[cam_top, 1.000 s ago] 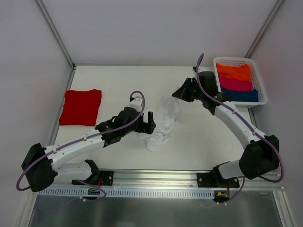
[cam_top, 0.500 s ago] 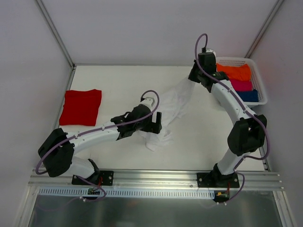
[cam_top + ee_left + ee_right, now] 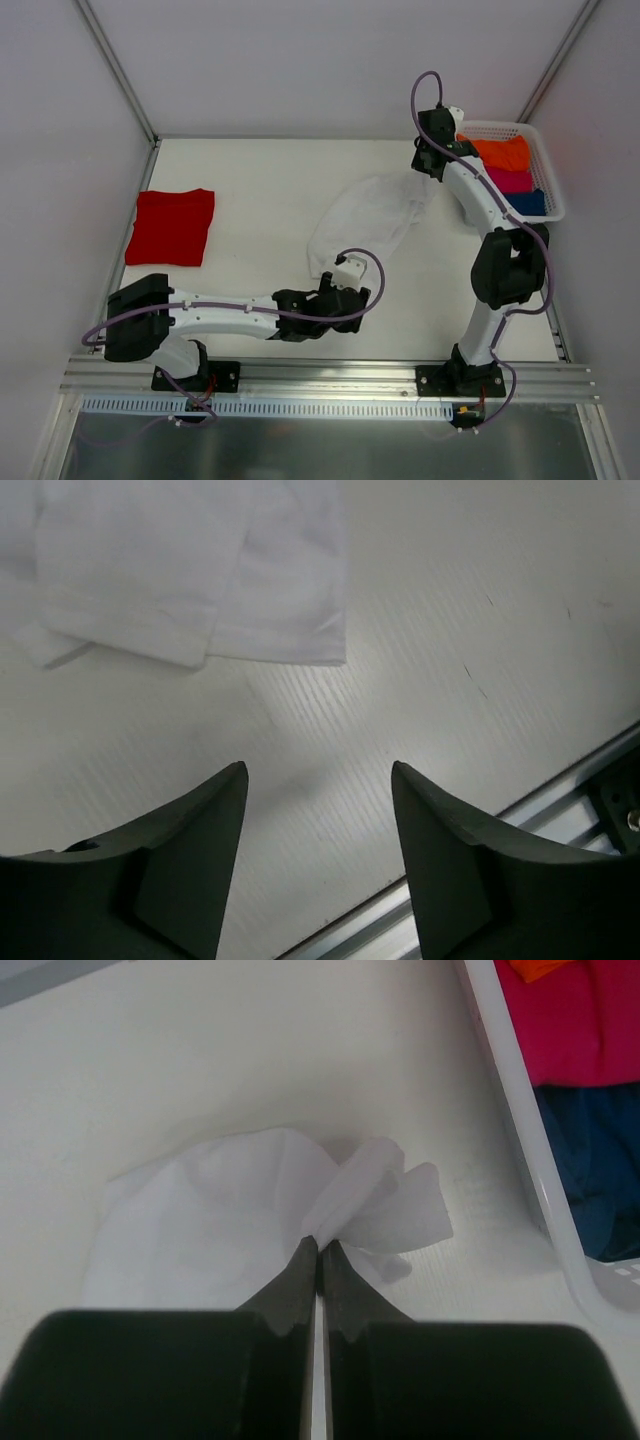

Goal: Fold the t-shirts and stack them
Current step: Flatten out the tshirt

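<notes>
Here, white t-shirt [image 3: 370,220] (edge) in right tool [image 3: 318,1244].

white table [image 3: 250,170], pale walls [image 3: 330,60], metal rail [image 3: 330,378]

Your left arm [image 3: 220,312] lies low, stretched rightward along the near side, left gripper [image 3: 318,768] parted. Your right arm [image 3: 478,205] reaches far forward, right gripper [image 3: 318,1242] pressed fully closed.

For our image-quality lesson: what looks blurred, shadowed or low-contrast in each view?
Top external: evenly lit, sharp, yet the white t-shirt barely stands out from the pale table. Left wrist: the left gripper is dark, soft-edged, a faint shadow beneath. Right wrist: the right gripper, pinching the t-shirt, blurs near the lens.
</notes>
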`<action>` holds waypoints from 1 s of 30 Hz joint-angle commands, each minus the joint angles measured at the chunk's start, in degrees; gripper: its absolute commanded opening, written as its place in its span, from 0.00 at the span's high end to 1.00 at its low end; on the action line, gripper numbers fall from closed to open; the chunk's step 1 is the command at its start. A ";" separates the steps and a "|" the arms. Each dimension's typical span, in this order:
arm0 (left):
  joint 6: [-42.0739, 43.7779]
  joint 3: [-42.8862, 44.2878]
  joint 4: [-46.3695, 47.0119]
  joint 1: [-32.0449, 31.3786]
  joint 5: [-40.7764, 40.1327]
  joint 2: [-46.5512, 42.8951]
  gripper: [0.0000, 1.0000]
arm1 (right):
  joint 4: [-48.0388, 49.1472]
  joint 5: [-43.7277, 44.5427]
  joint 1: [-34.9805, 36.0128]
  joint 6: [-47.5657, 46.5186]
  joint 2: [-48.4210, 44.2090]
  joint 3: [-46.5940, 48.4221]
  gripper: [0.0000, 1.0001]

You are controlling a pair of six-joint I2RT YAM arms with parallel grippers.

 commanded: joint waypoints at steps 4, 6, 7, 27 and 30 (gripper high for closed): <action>4.87 -1.94 9.17 0.66 -6.31 -2.66 0.01 | -0.43 -1.19 -0.24 -2.14 -2.48 -2.21 0.63; 10.77 -6.43 18.19 0.66 -11.89 -3.91 0.01 | -0.16 -2.85 -0.24 -2.14 -3.97 -3.79 0.41; 15.50 -7.22 20.07 0.92 -14.38 -3.39 0.01 | 0.71 -3.30 -0.24 -1.71 -4.58 -4.67 0.40; 30.83 3.66 16.94 8.13 -10.97 17.98 0.01 | 4.94 -8.13 0.02 -1.44 -18.12 -18.83 0.33; 30.58 5.77 12.03 8.04 -13.77 17.97 0.01 | 5.20 -9.01 0.46 -1.18 -18.39 -19.27 0.33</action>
